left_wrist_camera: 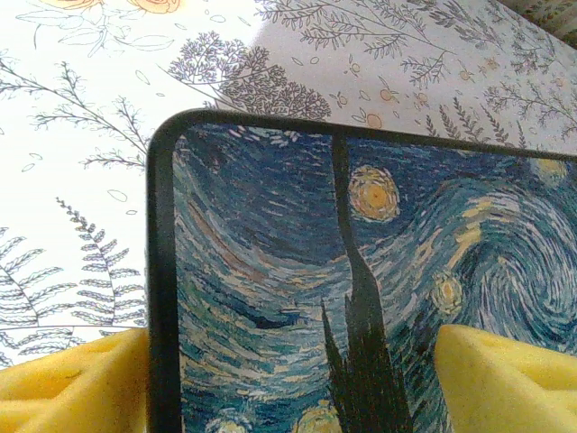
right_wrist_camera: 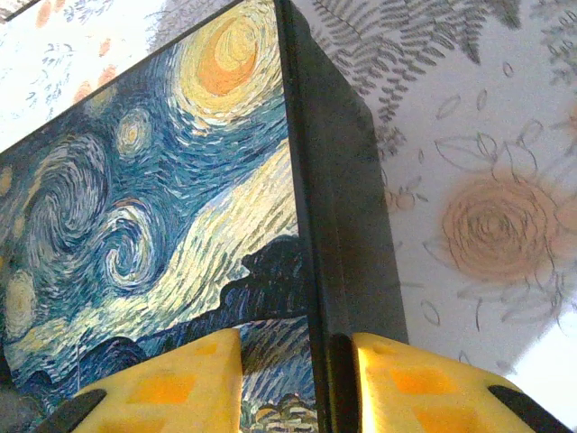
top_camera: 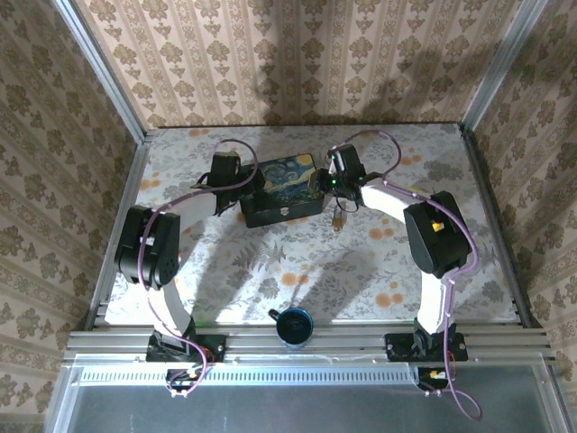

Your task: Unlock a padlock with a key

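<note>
In the top view, the left gripper point(top_camera: 236, 180) is being held at the left end of the box point(top_camera: 281, 185), just left of the frame's centre. In the left wrist view its yellow fingers point(left_wrist_camera: 72, 388) are being shown wide apart at the bottom corners of the frame. One is being held just outside the box's black left edge and the other over the painted lid, and nothing is being clamped.

The box, dark blue with painted swirls, is being carried by the flowered table point(top_camera: 297, 262) at the middle of the top view, its long side running across the frame. A dark blue cup point(top_camera: 293, 327) is being seen at the bottom centre, by the metal rail point(top_camera: 315, 341).

The padlock point(top_camera: 336, 219), tiny and brass-coloured, is being shown just right of the box's lower right corner and below the right gripper point(top_camera: 332, 188). That gripper is being held at the box's right end. In the right wrist view its fingers point(right_wrist_camera: 180, 383) are being shown a little apart, astride the lid's right edge, one over the lid and one beside the black side wall. Whether the edge is being clamped cannot be told.
</note>
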Available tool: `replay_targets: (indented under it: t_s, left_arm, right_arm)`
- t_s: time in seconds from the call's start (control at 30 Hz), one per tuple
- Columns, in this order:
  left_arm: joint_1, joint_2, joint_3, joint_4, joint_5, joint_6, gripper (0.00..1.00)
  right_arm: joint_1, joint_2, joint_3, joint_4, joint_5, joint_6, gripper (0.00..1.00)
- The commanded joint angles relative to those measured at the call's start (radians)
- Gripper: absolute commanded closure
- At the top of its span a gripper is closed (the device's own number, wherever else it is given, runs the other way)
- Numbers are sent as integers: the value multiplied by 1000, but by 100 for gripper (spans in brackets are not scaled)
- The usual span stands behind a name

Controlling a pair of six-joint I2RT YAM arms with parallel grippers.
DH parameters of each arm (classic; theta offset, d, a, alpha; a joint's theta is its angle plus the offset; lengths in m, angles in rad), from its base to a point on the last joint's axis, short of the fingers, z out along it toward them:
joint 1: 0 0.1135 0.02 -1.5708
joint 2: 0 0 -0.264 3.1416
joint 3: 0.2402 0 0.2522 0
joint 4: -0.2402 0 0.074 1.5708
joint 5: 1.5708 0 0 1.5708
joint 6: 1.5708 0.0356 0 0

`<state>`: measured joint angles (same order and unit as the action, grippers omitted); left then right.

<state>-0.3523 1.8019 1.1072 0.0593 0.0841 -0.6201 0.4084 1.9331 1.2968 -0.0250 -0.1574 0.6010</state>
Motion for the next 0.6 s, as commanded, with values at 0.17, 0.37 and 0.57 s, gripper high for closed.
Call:
replay_targets:
  t_s: [0.17, 0.37, 0.57]
  left_arm:
    - [-43, 19, 57, 47, 138, 26, 19]
    - [-26, 11, 64, 37, 139, 19, 15]
    - [25, -137, -1, 6, 84, 45, 0]
  right_arm:
    - [83, -61, -92, -26, 25, 48, 66]
    - [89, -66, -92, -29, 34, 69, 55]
    - [87, -162, -50, -193, 185, -29, 35]
